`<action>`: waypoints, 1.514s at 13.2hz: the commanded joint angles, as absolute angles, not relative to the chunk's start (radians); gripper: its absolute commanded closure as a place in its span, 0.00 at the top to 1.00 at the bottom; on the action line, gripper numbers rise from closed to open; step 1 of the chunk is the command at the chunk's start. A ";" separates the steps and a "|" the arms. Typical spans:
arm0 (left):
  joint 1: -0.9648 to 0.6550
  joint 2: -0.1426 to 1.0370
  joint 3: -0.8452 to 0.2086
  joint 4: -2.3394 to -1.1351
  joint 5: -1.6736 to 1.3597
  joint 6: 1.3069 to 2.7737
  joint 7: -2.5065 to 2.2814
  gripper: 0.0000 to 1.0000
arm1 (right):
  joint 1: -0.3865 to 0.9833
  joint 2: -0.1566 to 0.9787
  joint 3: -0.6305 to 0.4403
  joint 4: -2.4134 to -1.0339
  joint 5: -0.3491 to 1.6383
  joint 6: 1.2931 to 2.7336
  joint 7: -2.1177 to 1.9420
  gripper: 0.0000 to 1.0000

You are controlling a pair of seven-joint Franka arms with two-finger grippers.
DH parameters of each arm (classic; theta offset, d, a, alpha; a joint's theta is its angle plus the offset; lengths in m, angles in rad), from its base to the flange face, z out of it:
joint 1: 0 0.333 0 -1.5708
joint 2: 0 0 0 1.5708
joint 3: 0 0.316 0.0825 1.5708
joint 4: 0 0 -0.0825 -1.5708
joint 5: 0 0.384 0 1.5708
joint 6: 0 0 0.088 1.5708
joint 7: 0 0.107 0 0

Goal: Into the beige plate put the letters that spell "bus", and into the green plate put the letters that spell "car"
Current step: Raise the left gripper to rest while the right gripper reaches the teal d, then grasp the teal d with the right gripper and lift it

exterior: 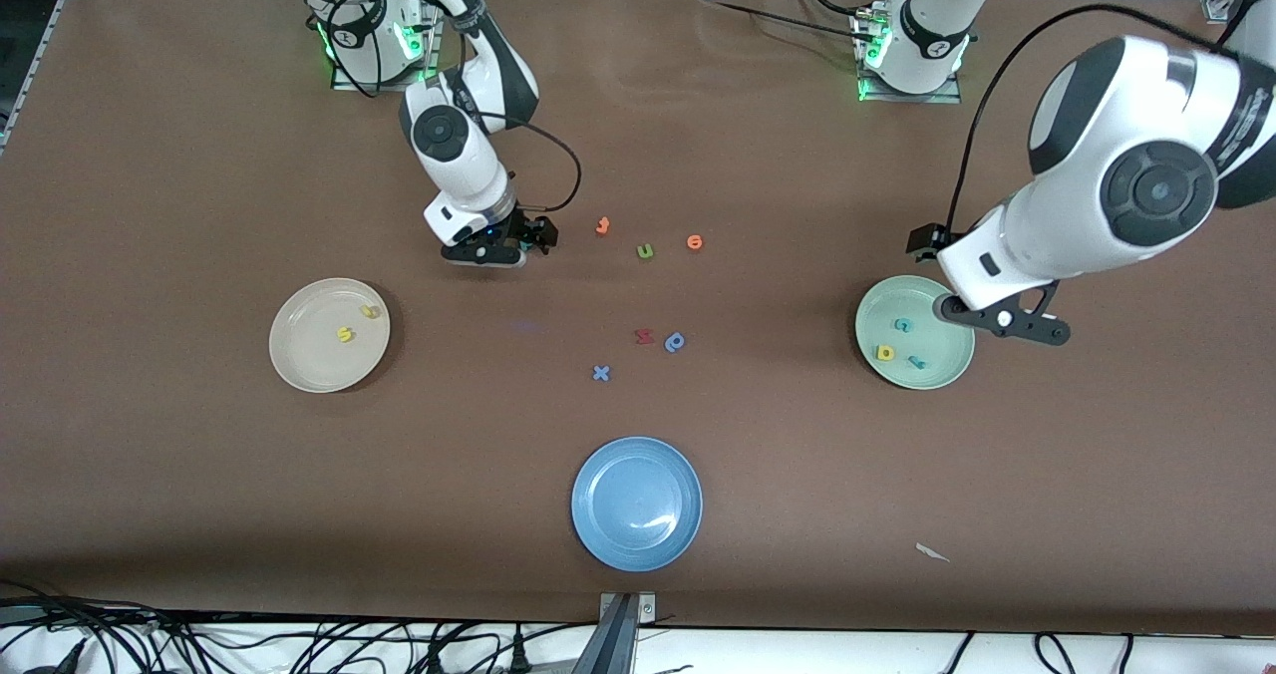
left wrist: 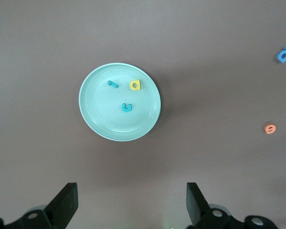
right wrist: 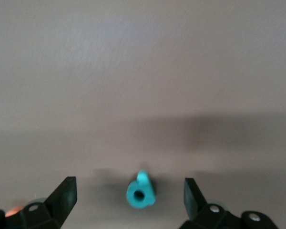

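The beige plate [exterior: 329,335], toward the right arm's end of the surface [exterior: 199,475], holds two yellow letters, s [exterior: 345,334] and u [exterior: 371,311]. The green plate [exterior: 915,332] holds three: teal c [exterior: 903,325], yellow a [exterior: 885,353] and teal r [exterior: 916,362]. One blue plate [exterior: 637,503] sits nearest the front camera.

In the left wrist view, the left gripper [left wrist: 131,202] hangs spread wide and empty over bare surface beside the green plate.

In the right wrist view, the teal b [right wrist: 140,191] lies on the surface between the wide-spread fingers of the right gripper [right wrist: 130,196], its stem pointing away from the wrist, untouched.
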State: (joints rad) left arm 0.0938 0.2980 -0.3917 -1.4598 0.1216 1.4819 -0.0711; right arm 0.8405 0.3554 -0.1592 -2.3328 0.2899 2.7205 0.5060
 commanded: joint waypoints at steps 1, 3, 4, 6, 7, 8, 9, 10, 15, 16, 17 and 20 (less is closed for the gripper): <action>0.066 0.163 -0.303 -1.519 0.052 1.476 -0.061 1.00 | 0.871 0.347 -0.164 -2.368 0.301 2.741 0.493 0.99; -0.001 0.082 -0.185 -1.564 -0.007 1.500 -0.055 1.00 | 0.871 0.354 -0.167 -2.368 0.298 2.735 0.447 0.96; -0.012 0.025 -0.154 -1.618 -0.023 1.538 -0.045 1.00 | 0.871 0.354 -0.167 -2.368 0.298 2.732 0.413 0.95; -0.047 -0.088 -0.115 -1.768 -0.023 1.629 -0.038 1.00 | 0.871 0.360 -0.172 -2.368 0.295 2.729 0.387 0.90; -0.049 -0.097 -0.114 -1.776 -0.017 1.629 -0.034 1.00 | 0.871 0.360 -0.172 -2.368 0.293 2.729 0.371 0.87; -0.048 -0.091 -0.114 -1.761 -0.014 1.628 -0.040 1.00 | 0.870 0.367 -0.173 -2.367 0.293 2.727 0.350 0.85; -0.048 -0.083 -0.114 -1.743 -0.005 1.612 -0.041 1.00 | 0.870 0.371 -0.173 -2.365 0.291 2.726 0.341 0.82; -0.046 -0.071 -0.114 -1.724 -0.002 1.586 -0.040 1.00 | 0.870 0.379 -0.175 -2.362 0.291 2.712 0.333 0.78; -0.037 0.009 -0.115 -1.605 0.002 1.505 -0.038 1.00 | 0.868 0.380 -0.184 -2.345 0.288 2.661 0.321 0.62; -0.040 0.011 -0.118 -1.600 0.002 1.505 -0.040 1.00 | 0.868 0.380 -0.184 -2.344 0.288 2.660 0.321 0.58; -0.038 0.011 -0.118 -1.601 -0.006 1.503 -0.037 1.00 | 0.868 0.380 -0.186 -2.335 0.288 2.640 0.327 0.56; -0.037 0.011 -0.118 -1.605 -0.008 1.502 -0.035 1.00 | 0.868 0.379 -0.186 -2.309 0.288 2.606 0.337 0.54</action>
